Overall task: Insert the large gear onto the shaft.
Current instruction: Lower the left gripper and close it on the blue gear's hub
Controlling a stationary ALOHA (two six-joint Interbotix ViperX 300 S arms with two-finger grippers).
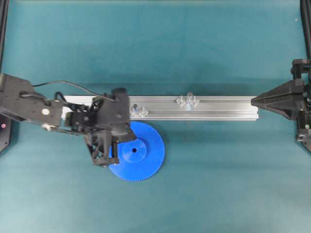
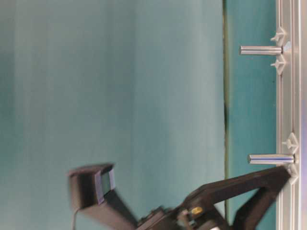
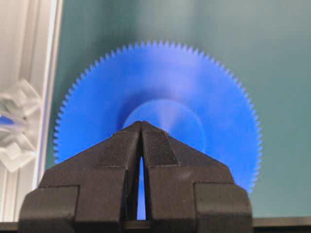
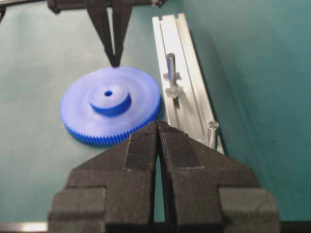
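Observation:
The large gear [image 1: 143, 154], a flat bright-blue toothed disc with a raised hub, lies flat on the teal mat just in front of the rail. My left gripper [image 1: 115, 151] is shut and empty, with its tips over the gear's left rim. In the left wrist view the gear [image 3: 194, 82] fills the space beyond the shut left gripper [image 3: 141, 124]. Two alike shafts stand upright on the rail, one [image 1: 135, 108] just behind the gear and one [image 1: 189, 98] further right. My right gripper [image 1: 255, 100] is shut and empty at the rail's right end.
The long aluminium rail [image 1: 218, 104] runs left to right across the middle of the mat. Small clear diamond pieces [image 1: 143, 112] flank each pin. Black frame posts stand at the table's far corners [image 1: 306, 24].

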